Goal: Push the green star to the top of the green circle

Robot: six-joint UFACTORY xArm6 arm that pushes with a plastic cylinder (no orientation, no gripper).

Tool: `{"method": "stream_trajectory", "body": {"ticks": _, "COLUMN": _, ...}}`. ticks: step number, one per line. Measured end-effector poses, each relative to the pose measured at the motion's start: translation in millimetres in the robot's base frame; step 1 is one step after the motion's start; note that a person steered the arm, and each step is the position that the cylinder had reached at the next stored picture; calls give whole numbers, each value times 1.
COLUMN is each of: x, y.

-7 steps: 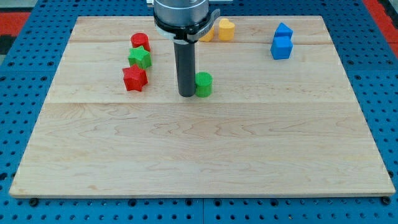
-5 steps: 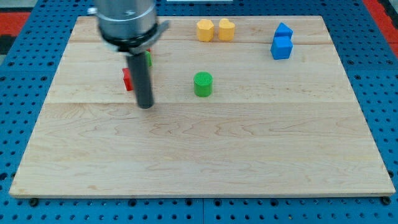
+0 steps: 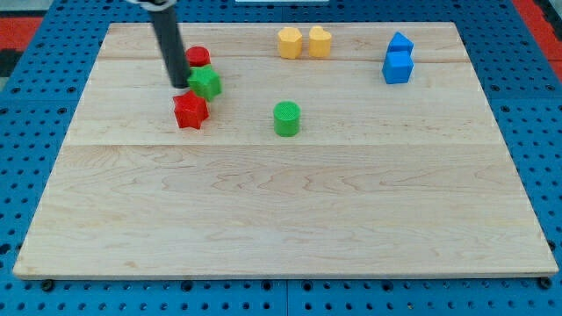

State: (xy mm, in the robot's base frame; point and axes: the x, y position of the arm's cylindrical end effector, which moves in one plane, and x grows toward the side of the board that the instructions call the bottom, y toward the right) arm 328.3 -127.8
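Note:
The green star lies in the upper left part of the wooden board, between a red circle above it and a red star below it. The green circle stands to the view's right of them, near the board's middle top. My tip rests on the board just left of the green star, touching or almost touching it. The rod slants up to the view's top left.
Two yellow blocks sit side by side near the top edge. Two blue blocks stand at the top right, one above the other.
My tip moved from beside the green circle leftward past the red star, then up to the green star's left side. The green star has shifted slightly to the right.

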Motion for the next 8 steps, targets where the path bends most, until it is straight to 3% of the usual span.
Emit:
{"method": "stream_trajectory", "body": {"ticks": 2, "x": 3, "y": 55}}
{"method": "stream_trajectory", "body": {"ticks": 4, "x": -19, "y": 71}}
{"method": "stream_trajectory", "body": {"ticks": 6, "x": 12, "y": 110}}
{"method": "stream_trajectory", "body": {"ticks": 8, "x": 12, "y": 95}}
